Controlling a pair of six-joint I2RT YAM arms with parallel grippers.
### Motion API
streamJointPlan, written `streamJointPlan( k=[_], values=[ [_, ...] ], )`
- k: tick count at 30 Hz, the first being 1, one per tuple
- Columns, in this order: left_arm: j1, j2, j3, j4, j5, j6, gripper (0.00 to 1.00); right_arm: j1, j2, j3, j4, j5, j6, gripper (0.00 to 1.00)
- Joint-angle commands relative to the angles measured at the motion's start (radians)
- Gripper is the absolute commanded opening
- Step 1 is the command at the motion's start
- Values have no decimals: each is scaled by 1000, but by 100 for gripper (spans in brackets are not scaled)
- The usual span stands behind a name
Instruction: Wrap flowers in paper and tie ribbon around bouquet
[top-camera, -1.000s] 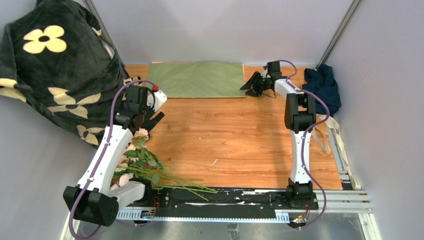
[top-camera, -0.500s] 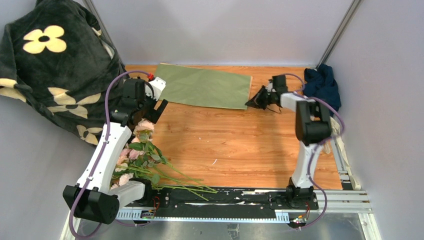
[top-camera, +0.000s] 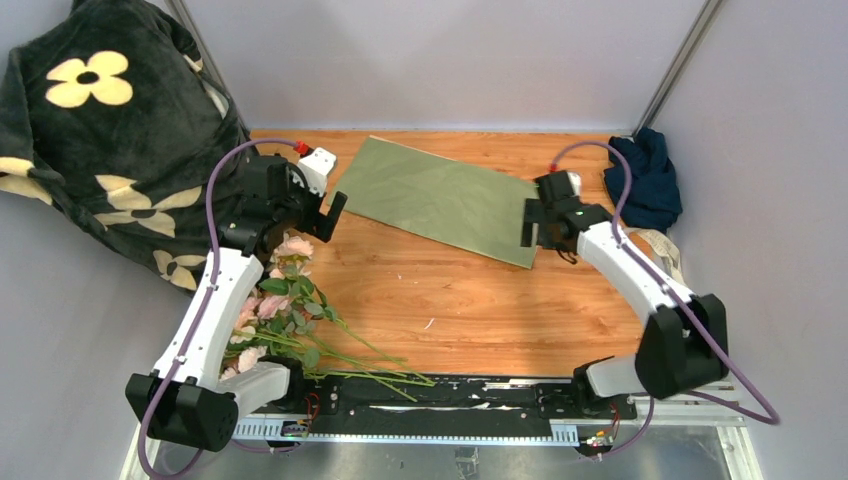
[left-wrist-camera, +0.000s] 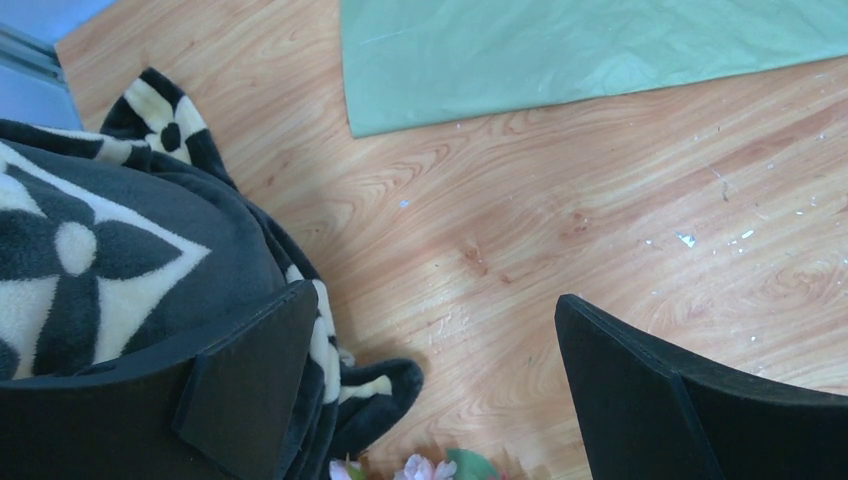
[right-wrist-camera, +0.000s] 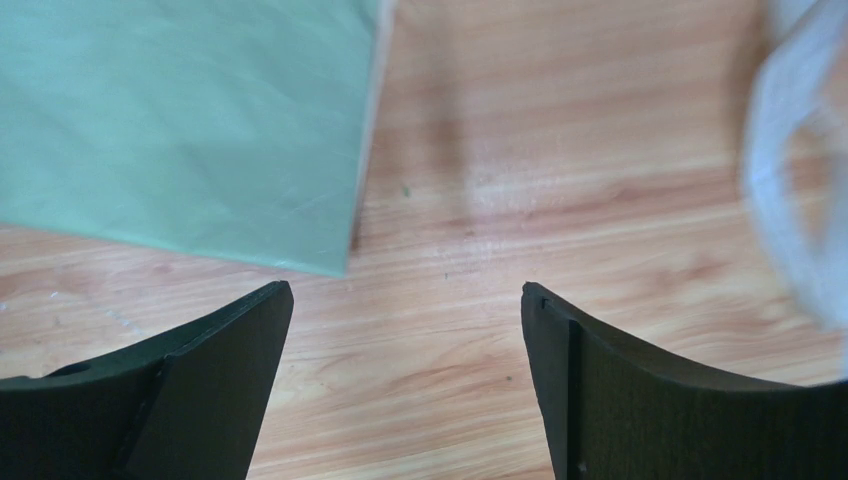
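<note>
We see plain pale grey walls (top-camera: 450, 60) boxing in an orange wood-grain counter (top-camera: 480, 300), slanted metal poles (top-camera: 681, 62) in back corners, even diffuse light.

From the overhead camera my left arm (top-camera: 215, 300) and right arm (top-camera: 625, 262) look alike: slim white shells on the long links and bulky black housings (top-camera: 185, 405) at the joints. A purple cable (top-camera: 209, 240) runs along each arm from wrist to base, bowing clear of the shell in places. I see a small red dot (top-camera: 305, 152) on the white block at the left wrist, and one like it on the right. Both arms are bolted to a black rail (top-camera: 450, 392) with silver slotted track beside it. Through the wrist cameras, the left gripper (left-wrist-camera: 430, 340) and right gripper (right-wrist-camera: 405, 330) carry matte black fingers (right-wrist-camera: 600, 390), broad and flat-faced, with gently curved outer edges.
</note>
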Motion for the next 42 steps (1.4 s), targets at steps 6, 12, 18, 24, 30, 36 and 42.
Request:
streamJointPlan(
  k=[6,12,18,24,30,36,42],
  values=[
    [4,-16,-34,26,-18,-7,100,691,-146,-14,442,-674,-349,90],
    [3,-19,-47,19,-35,-6,100,964,157,141,724,-706,-303,95],
    [4,-32,-57,20,-32,-11,100,1032,379,214,699,-432,-298,92],
    [4,-47,-44,13,-28,-16,100,1031,522,280,688,-392,-281,63],
    [41,-29,-7,3,-159,11,100,1015,388,191,558,-330,-293,0],
    [124,-9,48,24,-132,27,100,964,120,2,328,-79,-223,0],
    [125,-23,8,19,101,20,100,845,-87,3,108,131,-143,0]
  ],
)
